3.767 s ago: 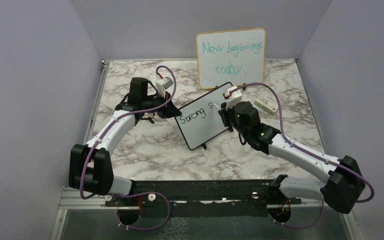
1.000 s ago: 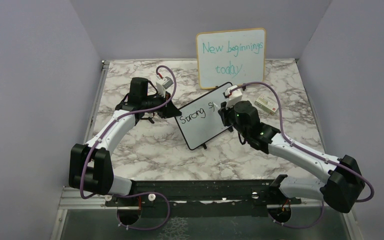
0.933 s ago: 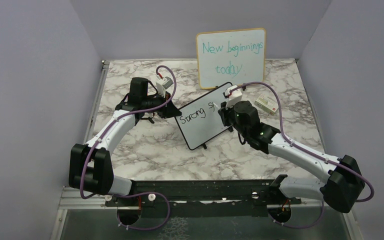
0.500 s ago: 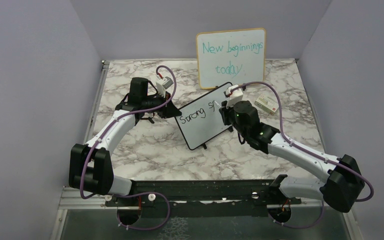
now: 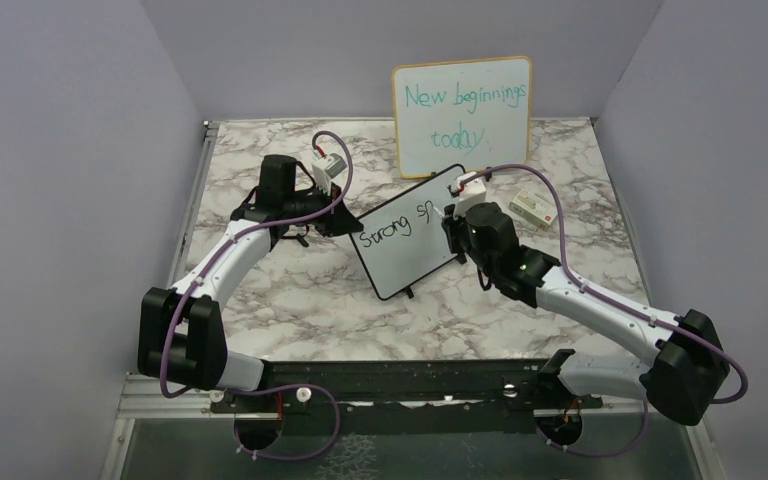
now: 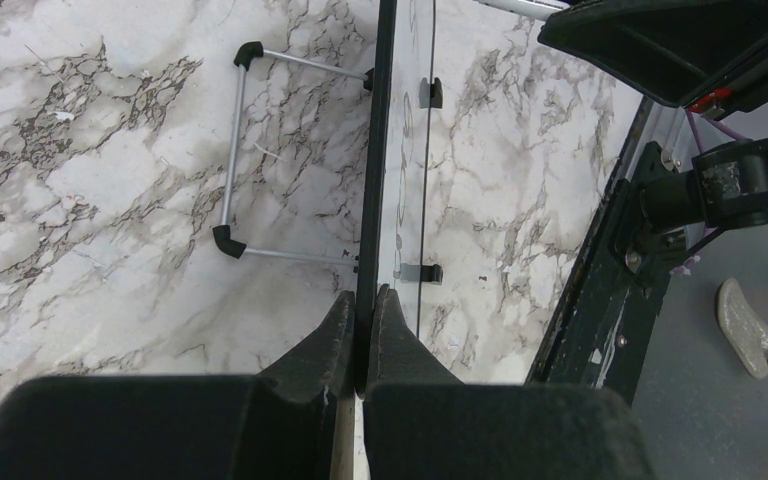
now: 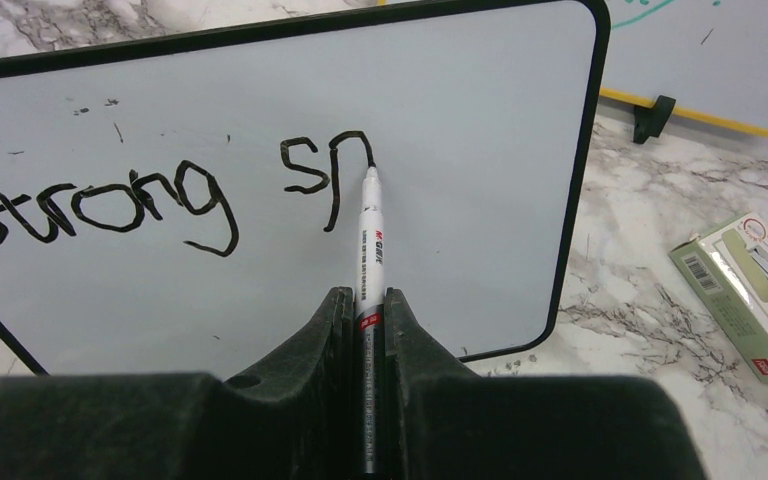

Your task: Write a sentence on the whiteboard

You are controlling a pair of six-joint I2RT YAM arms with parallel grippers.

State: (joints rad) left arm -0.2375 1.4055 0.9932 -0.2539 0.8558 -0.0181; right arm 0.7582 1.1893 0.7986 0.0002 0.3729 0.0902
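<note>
Whiteboard [image 7: 480,230] edge sits clamped in left gripper [image 6: 363,300] for steadiness; right gripper [image 7: 368,300] pinches marker [image 7: 370,235], tip on board.

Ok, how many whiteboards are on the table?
2: the black-framed whiteboard mid-table, and the wood-framed board standing behind it at the back. None seems hidden.

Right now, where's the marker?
In the right wrist view, the white black-tipped marker is clamped in the right hand, tip at the last black stroke after "Strong s" on the small black-framed whiteboard.
</note>
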